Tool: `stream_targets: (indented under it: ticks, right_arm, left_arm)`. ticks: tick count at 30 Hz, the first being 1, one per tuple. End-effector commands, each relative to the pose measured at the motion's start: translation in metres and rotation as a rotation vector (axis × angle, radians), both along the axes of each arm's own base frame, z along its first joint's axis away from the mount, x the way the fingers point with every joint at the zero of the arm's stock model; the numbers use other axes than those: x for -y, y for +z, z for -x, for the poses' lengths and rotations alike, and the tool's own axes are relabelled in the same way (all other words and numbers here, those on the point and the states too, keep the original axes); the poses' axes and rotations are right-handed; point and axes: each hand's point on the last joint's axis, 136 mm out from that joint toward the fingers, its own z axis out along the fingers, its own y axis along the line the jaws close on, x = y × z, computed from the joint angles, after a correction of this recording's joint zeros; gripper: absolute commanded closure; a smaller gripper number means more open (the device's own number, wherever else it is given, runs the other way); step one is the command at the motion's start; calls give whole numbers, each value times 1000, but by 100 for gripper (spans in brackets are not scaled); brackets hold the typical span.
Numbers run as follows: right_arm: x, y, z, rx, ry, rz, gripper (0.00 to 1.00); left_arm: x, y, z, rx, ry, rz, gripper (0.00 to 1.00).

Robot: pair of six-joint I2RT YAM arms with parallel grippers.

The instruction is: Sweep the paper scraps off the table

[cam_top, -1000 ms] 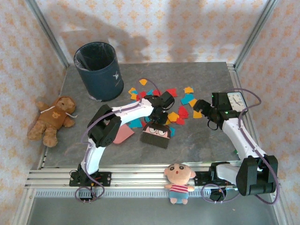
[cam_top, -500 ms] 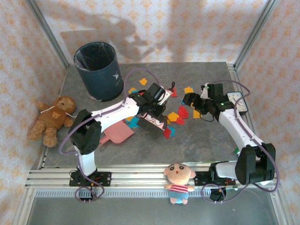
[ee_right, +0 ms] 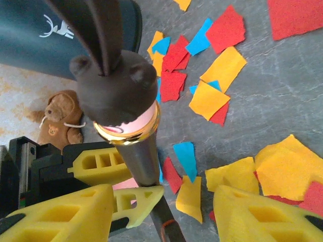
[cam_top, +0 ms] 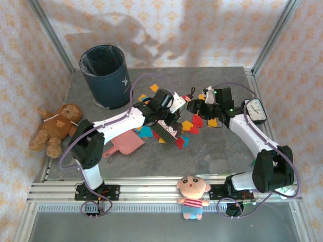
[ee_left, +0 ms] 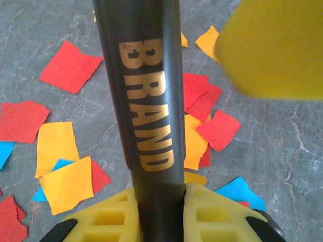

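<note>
Paper scraps [cam_top: 194, 121] in red, orange, yellow and blue lie scattered mid-table [cam_top: 222, 151], and show close up in both wrist views [ee_left: 70, 65] [ee_right: 224, 70]. My left gripper [cam_top: 171, 112] [ee_left: 159, 194] is shut on the black handle [ee_left: 149, 101] of a brush lettered "BRAND"; the brush head [cam_top: 166, 130] rests among the scraps. My right gripper [cam_top: 194, 107] [ee_right: 164, 194] is open beside the left one, its yellow fingers [ee_right: 257, 217] still short of the handle's upper part [ee_right: 144, 156]. The handle ends in a dark eared knob [ee_right: 116, 85].
A pink dustpan [cam_top: 128, 143] lies left of the brush. A dark blue bin [cam_top: 106, 75] [ee_right: 30, 35] stands at the back left. A teddy bear [cam_top: 55, 128] sits off the left edge, a doll [cam_top: 193, 194] on the front rail, a clock [cam_top: 256, 111] at the right.
My right gripper has moved left towards the brush handle and its jaws have narrowed. The left gripper has carried the brush slightly away from the front edge.
</note>
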Motion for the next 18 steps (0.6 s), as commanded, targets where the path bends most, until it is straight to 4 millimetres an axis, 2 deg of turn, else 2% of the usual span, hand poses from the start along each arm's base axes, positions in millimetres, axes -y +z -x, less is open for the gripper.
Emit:
stream_targets:
  ticks: [1, 7, 18]
  right_arm:
    - [-11, 22, -6, 54, 40, -47, 49]
    - [-18, 22, -7, 54, 63, -52, 49]
    - [-31, 19, -7, 52, 97, -37, 48]
  left_arm:
    - [7, 34, 5, 75, -60, 85, 81]
    - [13, 39, 15, 62, -112, 131, 81]
    - [16, 37, 19, 35, -127, 133, 81]
